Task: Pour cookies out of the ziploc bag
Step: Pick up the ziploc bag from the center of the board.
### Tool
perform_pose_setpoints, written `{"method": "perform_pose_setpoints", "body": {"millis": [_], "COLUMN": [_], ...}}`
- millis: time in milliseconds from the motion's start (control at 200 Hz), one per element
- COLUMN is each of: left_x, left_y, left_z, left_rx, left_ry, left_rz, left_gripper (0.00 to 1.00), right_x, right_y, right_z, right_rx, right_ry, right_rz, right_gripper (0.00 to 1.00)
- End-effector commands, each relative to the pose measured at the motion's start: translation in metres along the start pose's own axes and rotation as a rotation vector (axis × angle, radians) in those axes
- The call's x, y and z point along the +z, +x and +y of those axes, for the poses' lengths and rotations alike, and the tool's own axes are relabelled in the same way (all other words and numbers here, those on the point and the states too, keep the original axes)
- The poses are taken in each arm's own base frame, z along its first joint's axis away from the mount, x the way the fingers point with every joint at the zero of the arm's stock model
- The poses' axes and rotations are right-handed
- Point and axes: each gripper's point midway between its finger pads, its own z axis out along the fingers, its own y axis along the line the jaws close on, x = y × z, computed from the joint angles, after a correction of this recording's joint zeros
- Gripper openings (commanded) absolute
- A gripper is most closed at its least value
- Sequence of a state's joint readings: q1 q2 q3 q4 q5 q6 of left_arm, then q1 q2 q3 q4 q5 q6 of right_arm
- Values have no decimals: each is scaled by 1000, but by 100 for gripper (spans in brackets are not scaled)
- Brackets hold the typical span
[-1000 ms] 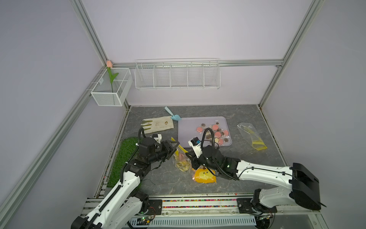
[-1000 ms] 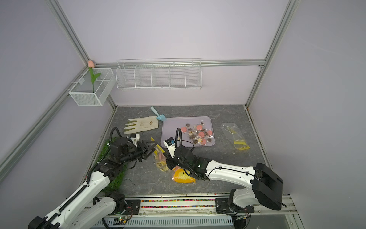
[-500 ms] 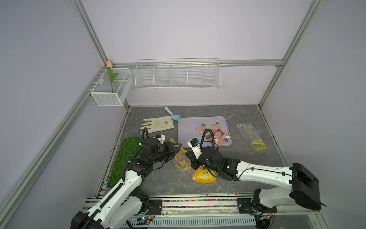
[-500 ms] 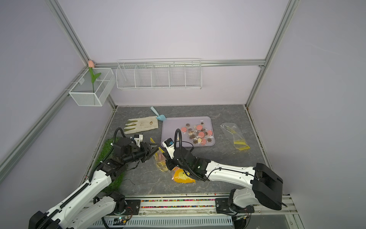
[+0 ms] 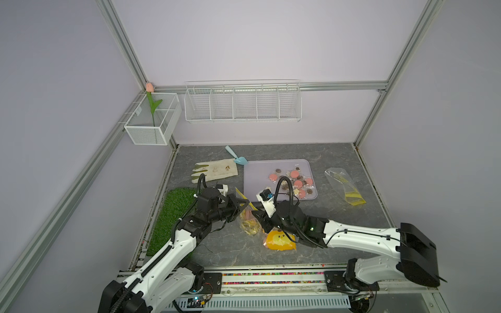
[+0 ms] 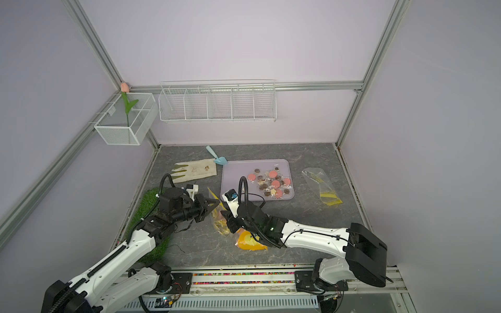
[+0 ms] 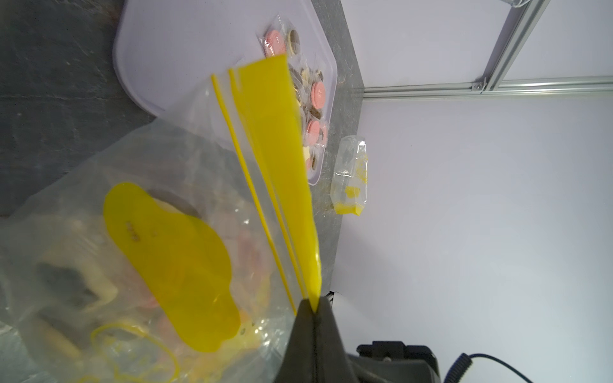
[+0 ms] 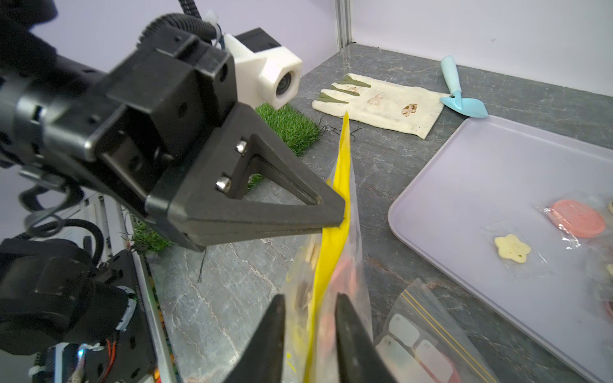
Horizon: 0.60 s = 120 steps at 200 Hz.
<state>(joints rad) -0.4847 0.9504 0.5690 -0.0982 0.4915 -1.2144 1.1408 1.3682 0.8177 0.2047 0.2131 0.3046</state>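
Right wrist: left claw clenches bag over grey table (right claw seemingly released).

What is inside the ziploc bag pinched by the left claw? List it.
Through the ziploc bag, held by the left claw, blurred pink and dark brown cookies show. Its yellow label covers whatever lies behind it.

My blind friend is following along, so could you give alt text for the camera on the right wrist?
The left gripper pinches shut on the yellow zip strip of a clear ziploc bag, while the right gripper stands open around that strip. Beyond lie a lavender tray with cookies, a glove and a blue trowel.
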Motion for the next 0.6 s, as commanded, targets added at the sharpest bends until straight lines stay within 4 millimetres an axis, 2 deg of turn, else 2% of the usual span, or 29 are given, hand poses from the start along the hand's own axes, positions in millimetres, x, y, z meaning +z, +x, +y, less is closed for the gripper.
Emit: {"method": "perform_pose_setpoints", "body": {"millis": [0, 80, 200, 395, 595], "left_x": [0, -1, -5, -8, -2], "left_y": [0, 3, 8, 13, 20], "left_z": [-13, -18, -25, -32, -26], "left_rx": [99, 187, 313, 432, 463], "left_ry": [-1, -19, -69, -98, -109], "left_rz": [22, 61, 124, 203, 278], "left_gripper": [0, 0, 0, 0, 0], "right_x": [-10, -17, -30, -38, -36], "right_y": [-6, -7, -9, -11, -16], "right_z": [-2, -5, -11, -21, -27], "right_rx": [27, 48, 91, 210, 325], "right_ry": [21, 22, 8, -107, -223], "right_rz": [23, 34, 41, 91, 130], "right_gripper": [42, 62, 78, 79, 70]}}
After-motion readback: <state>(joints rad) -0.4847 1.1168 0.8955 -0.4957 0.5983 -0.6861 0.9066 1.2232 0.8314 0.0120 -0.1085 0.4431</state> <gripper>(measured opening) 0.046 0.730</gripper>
